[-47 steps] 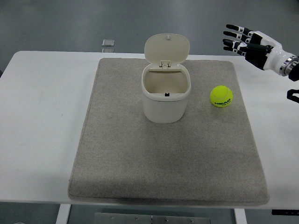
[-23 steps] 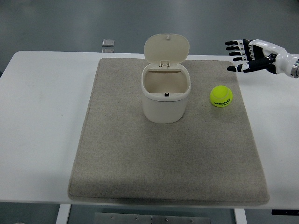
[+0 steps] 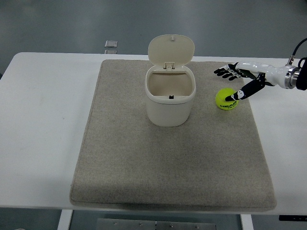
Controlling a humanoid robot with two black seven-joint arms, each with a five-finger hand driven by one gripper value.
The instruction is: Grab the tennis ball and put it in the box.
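A yellow-green tennis ball point(image 3: 226, 99) lies on the grey mat point(image 3: 172, 158), to the right of the box. The box point(image 3: 170, 96) is a cream bin with its lid point(image 3: 171, 50) flipped up at the back, and I see nothing inside. My right hand point(image 3: 233, 82) reaches in from the right edge, low over the ball. Its fingers point(image 3: 226, 72) are spread above the ball's far side and the thumb point(image 3: 242, 93) tip is over the ball's middle. The hand holds nothing. The left arm is out of view.
The mat covers most of the white table point(image 3: 43, 129). A small clear square object point(image 3: 111, 44) lies at the table's far edge, left of the box lid.
My right hand has come down and to the left from above the table's right side to the ball, turning palm down with fingers spread. The ball and box have not moved.
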